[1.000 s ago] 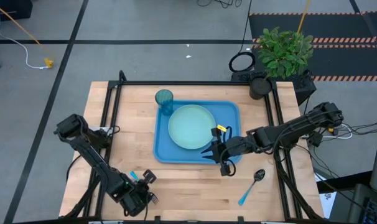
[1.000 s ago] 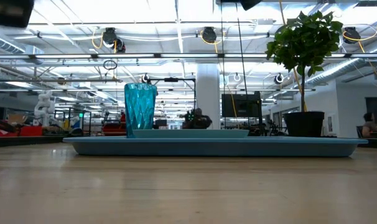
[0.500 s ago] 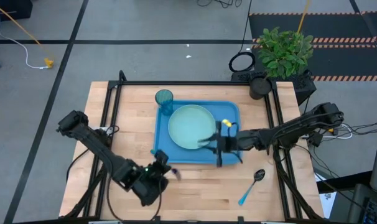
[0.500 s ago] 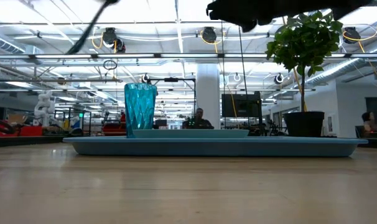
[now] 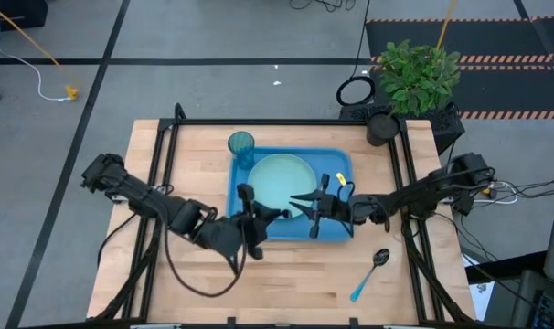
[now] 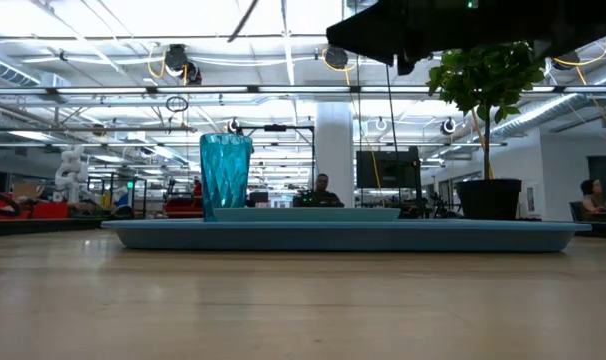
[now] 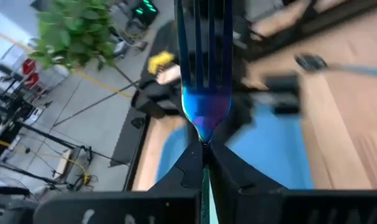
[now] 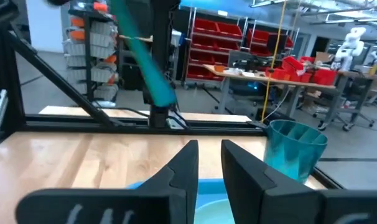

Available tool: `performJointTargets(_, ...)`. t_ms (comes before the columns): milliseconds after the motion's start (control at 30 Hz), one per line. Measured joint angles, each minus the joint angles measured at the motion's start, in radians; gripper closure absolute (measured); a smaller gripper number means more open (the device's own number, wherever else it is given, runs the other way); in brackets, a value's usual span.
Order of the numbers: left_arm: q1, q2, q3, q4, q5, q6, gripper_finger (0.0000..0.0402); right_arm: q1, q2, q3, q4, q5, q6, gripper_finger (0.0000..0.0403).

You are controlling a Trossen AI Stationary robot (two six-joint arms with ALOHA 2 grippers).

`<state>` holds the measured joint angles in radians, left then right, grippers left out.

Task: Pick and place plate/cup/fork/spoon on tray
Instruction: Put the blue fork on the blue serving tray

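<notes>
From the high view, the plate (image 5: 281,182) already lies on the tray (image 5: 336,160), and the cup (image 5: 241,146) stands at the tray's corner toward 11 o'clock. The spoon (image 5: 370,272) is still on the bare table (image 5: 167,183), at about 5 o'clock from the tray and apart from it. The left gripper (image 5: 256,219) is over the plate's 6 o'clock edge, and the right gripper (image 5: 303,203) hangs over the plate's 4 o'clock edge.

In the low view, the cup (image 6: 226,176) stands upright on the tray (image 6: 343,235), and the arms are only dark shapes above.

The left wrist view shows the jaws clamped on the fork (image 7: 204,74), with the tines pointing away over the tray (image 7: 272,146).

In the right wrist view the jaws stand a little apart and hold nothing; the cup (image 8: 295,150) is beyond them.

So two things seem done, the fork is being carried, and the spoon remains.
</notes>
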<state>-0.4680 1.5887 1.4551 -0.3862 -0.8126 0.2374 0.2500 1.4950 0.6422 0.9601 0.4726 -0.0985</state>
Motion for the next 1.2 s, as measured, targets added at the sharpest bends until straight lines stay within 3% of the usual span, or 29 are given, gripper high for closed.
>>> performJointTargets(333, 0.064, 0.000, -0.075, 0.222, 0.032, -0.051, 0.0392, 0.039, 0.047, 0.074, 0.070, 0.000, -0.106, 0.0331)
performJointTargets(600, 0.070, 0.001, -0.199, 0.509, 0.025, -0.007, 0.0389, 0.031, 0.048, 0.088, 0.057, 0.011, -0.067, 0.0253)
performJointTargets(800, 0.083, 0.001, -0.210, 0.558, 0.064, -0.014, 0.0387, 0.020, 0.048, 0.088, 0.052, -0.006, -0.063, 0.0211)
performJointTargets(967, 0.089, 0.001, -0.210, 0.569, 0.072, -0.015, 0.0387, 0.019, 0.048, 0.088, 0.052, -0.006, -0.068, 0.0237)
performJointTargets(1200, 0.100, 0.001, -0.210, 0.572, 0.110, -0.030, 0.0382, 0.019, 0.048, 0.088, 0.050, -0.010, -0.070, 0.0339)
